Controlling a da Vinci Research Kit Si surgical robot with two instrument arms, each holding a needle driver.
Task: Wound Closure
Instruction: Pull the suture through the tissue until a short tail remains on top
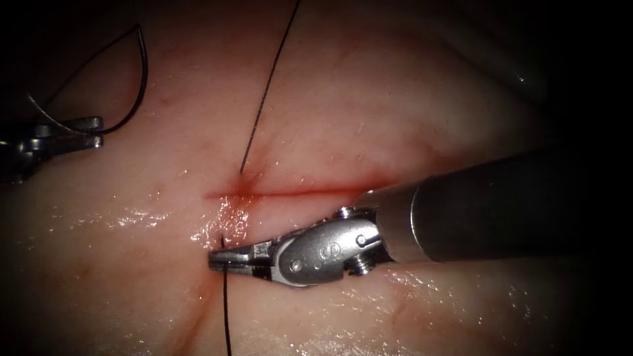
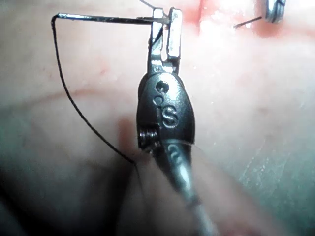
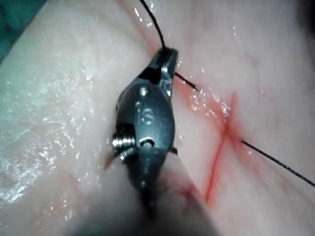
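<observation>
My left gripper (image 1: 92, 132) sits well off to the left of the cut (image 1: 290, 193), clenched on the needle (image 1: 135, 92) near one end of its curve — the rest of the arc rises free above the tissue (image 1: 369, 105), not in it. In the left wrist view the same gripper (image 2: 167, 29) pinches the needle (image 2: 103, 18) crosswise at its tips.

My right gripper (image 1: 227, 259) lies low on the tissue just below the cut's left end, clamped on the thread (image 1: 226, 310), which drops away beneath it. Another stretch of thread climbs from the tissue just above the cut. Red fluid (image 1: 237, 194) lines the cut. In the right wrist view the gripper (image 3: 166, 59) holds the thread (image 3: 152, 22) at its tip — a strand comes out of the tissue on the far side of the cut (image 3: 219, 152).
</observation>
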